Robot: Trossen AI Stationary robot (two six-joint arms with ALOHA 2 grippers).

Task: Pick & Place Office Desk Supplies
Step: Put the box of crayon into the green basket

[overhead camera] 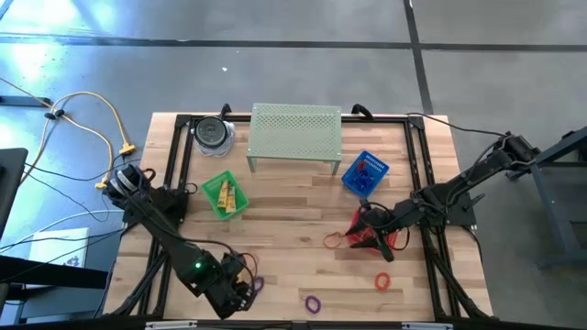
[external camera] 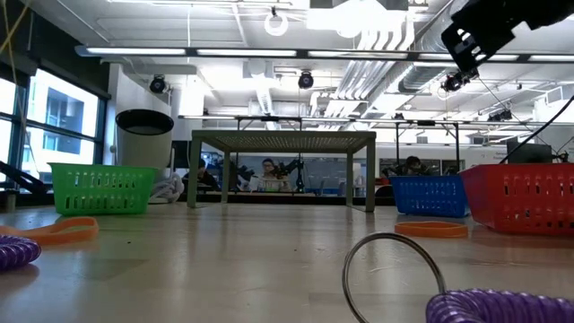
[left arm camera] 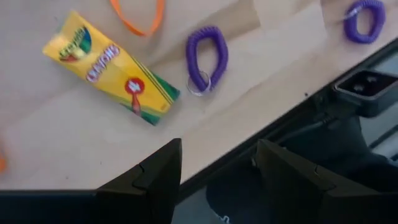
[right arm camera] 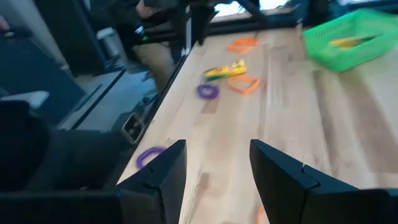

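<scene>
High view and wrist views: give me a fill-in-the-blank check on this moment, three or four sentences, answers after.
1. The crayon box in front of the left gripper is mostly ____ in colour.
2. The green basket stands on the ____ arm's side of the table.
3. The right gripper holds ____ between its fingers.
4. The coiled loop beside the crayon box is ____.

Missing words: yellow; left; nothing; purple

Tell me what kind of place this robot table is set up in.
Most likely a robotics lab or open workshop: exposed ceiling ducts and strip lights overhead, people seated at benches behind the wooden table, and cables trailing over a bare concrete floor.
</scene>
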